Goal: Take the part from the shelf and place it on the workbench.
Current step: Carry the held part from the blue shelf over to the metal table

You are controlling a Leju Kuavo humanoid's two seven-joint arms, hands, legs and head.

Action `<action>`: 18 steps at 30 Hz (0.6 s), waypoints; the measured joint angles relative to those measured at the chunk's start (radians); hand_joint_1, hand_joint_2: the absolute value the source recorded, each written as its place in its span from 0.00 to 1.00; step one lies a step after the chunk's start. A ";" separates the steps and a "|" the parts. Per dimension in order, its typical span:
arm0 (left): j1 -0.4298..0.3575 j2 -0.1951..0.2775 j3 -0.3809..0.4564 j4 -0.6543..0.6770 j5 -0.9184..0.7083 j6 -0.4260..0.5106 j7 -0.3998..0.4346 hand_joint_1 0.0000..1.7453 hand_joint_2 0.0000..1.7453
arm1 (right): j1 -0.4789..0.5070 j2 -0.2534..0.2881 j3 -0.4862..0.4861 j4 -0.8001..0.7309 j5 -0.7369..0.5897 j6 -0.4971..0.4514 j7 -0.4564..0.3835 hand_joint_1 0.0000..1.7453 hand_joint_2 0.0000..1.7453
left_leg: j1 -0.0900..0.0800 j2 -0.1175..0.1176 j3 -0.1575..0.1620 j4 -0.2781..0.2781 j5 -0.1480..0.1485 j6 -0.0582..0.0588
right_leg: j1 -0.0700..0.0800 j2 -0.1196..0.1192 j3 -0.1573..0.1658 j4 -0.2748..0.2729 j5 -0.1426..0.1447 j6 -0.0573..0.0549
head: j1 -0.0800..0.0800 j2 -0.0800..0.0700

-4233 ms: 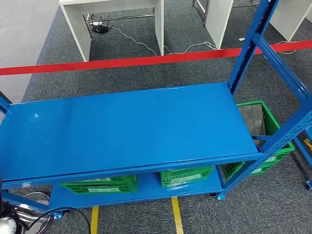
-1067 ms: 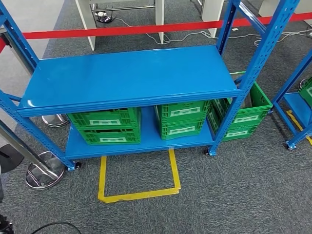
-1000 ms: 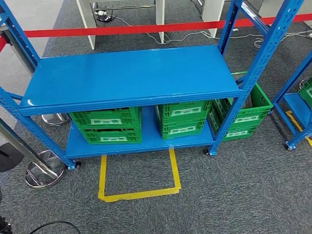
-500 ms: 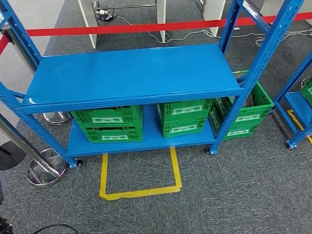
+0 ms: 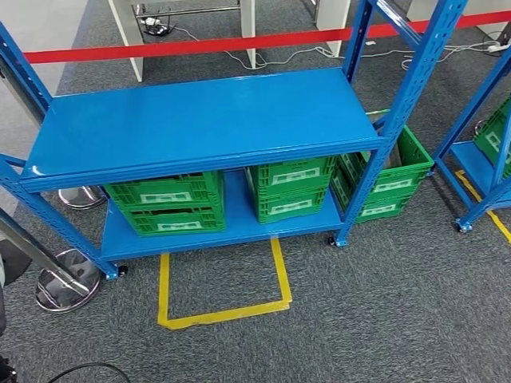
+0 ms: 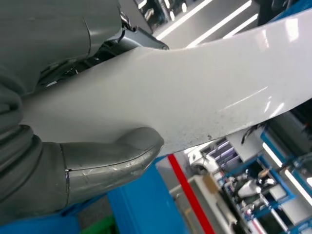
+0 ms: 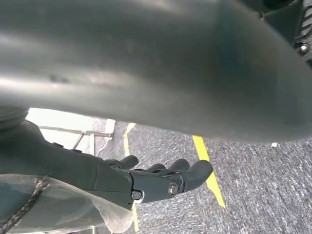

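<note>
Part (long, white) held by left hand; right hand holds nothing, fingers loosely extended.

We see a shelf of smooth painted blue metal with a slight sheen, and under it green crates of ribbed, latticed plastic. The carpet at 5 o'clock looks rough and matt, with glossy yellow tape on it. Our left hand presses its smooth grey thumb against a glossy white part.
</note>
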 joint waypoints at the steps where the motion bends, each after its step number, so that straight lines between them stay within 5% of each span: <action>1: -0.001 0.002 0.000 -0.001 0.001 -0.004 -0.003 1.00 1.00 | 0.000 -0.001 -0.003 0.000 0.000 0.000 0.000 0.00 0.00 | 0.001 0.008 -0.001 -0.002 0.002 0.006 | -0.002 0.003 -0.005 0.000 0.000 0.006 | 0.000 0.000; 3: -0.004 0.003 0.000 -0.002 0.003 -0.010 -0.007 1.00 1.00 | 0.000 -0.003 -0.008 0.000 0.000 -0.001 0.000 0.00 0.00 | 0.004 0.025 0.001 -0.010 0.007 0.019 | -0.001 -0.008 -0.026 0.032 -0.023 0.014 | 0.003 0.000; 6: -0.005 0.006 0.000 -0.004 0.007 -0.019 -0.009 1.00 1.00 | 0.000 -0.005 -0.012 0.000 -0.003 -0.003 0.000 0.00 0.00 | 0.003 0.051 -0.002 -0.012 0.009 0.029 | -0.001 -0.033 -0.119 0.217 -0.113 0.023 | 0.008 0.000; 8: -0.005 0.008 0.000 -0.004 0.013 -0.027 -0.009 1.00 1.00 | 0.001 -0.006 -0.016 0.000 -0.006 -0.004 0.001 0.00 0.00 | 0.001 0.069 -0.003 -0.012 0.009 0.030 | -0.001 -0.036 -0.156 0.294 -0.128 0.026 | 0.008 0.000; 10: -0.006 0.010 0.001 -0.004 0.021 -0.036 -0.009 1.00 1.00 | 0.003 -0.009 -0.020 0.000 -0.009 -0.008 0.002 0.00 0.00 | 0.000 0.085 -0.001 -0.011 0.007 0.028 | -0.001 -0.046 -0.116 0.217 -0.073 0.024 | 0.008 0.000; 13: -0.007 0.016 0.002 -0.004 0.029 -0.049 -0.009 1.00 1.00 | -0.002 -0.013 -0.023 0.000 -0.013 -0.011 0.002 0.00 0.00 | -0.006 0.106 0.001 -0.002 -0.001 0.017 | 0.004 -0.098 -0.018 0.032 -0.008 0.013 | 0.007 0.000; 16: -0.012 0.021 0.002 -0.004 0.039 -0.070 -0.007 1.00 1.00 | -0.002 -0.013 -0.031 0.000 -0.015 -0.018 -0.002 0.00 0.00 | -0.011 0.126 -0.001 0.005 -0.005 0.004 | 0.007 -0.091 -0.009 0.010 -0.006 -0.002 | 0.005 0.000; 18: -0.015 0.026 0.002 -0.005 0.044 -0.089 -0.003 1.00 1.00 | 0.000 -0.014 -0.035 0.000 -0.016 -0.024 -0.001 0.00 0.00 | -0.007 0.107 -0.009 0.030 -0.030 -0.008 | 0.003 -0.075 -0.011 0.008 -0.001 -0.013 | 0.003 0.000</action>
